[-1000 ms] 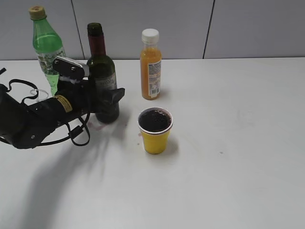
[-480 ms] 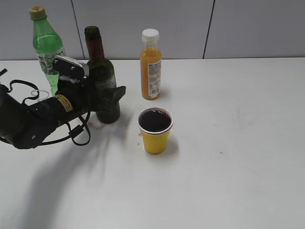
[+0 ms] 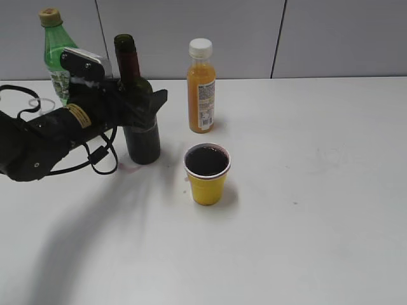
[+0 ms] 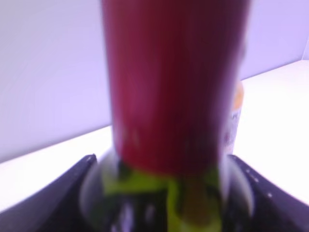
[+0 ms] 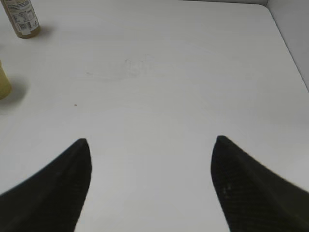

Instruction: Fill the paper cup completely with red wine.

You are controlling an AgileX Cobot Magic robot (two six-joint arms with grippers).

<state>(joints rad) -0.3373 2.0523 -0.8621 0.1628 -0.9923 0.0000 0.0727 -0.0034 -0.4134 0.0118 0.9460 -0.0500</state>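
On the left side of the table (image 3: 331,210), the wine bottle (image 3: 141,121) now stands upright on its base, where a second ago it sat slightly tilted with the left gripper (image 3: 143,108) lower on its body; since then the gripper has slid up to the bottle's shoulder, and it is letting go. Its dark fingers (image 4: 72,188) sit either side of the glass in the left wrist view, with the maroon neck foil (image 4: 174,82) filling the frame, but the jaws are almost fully open around the bottle, though actual contact is too blurred to confirm. Near the middle, to the right of the bottle and apart from it, the yellow paper cup (image 3: 207,174) holds dark red wine (image 3: 206,161) almost up to its white rim, so the pouring looks finished and the task close to done. An orange juice bottle (image 3: 201,86) stands behind the cup, and a green soda bottle (image 3: 57,60) at the far left behind the arm. Over bare table at the right, the right gripper (image 5: 150,159) hangs wide open and empty.
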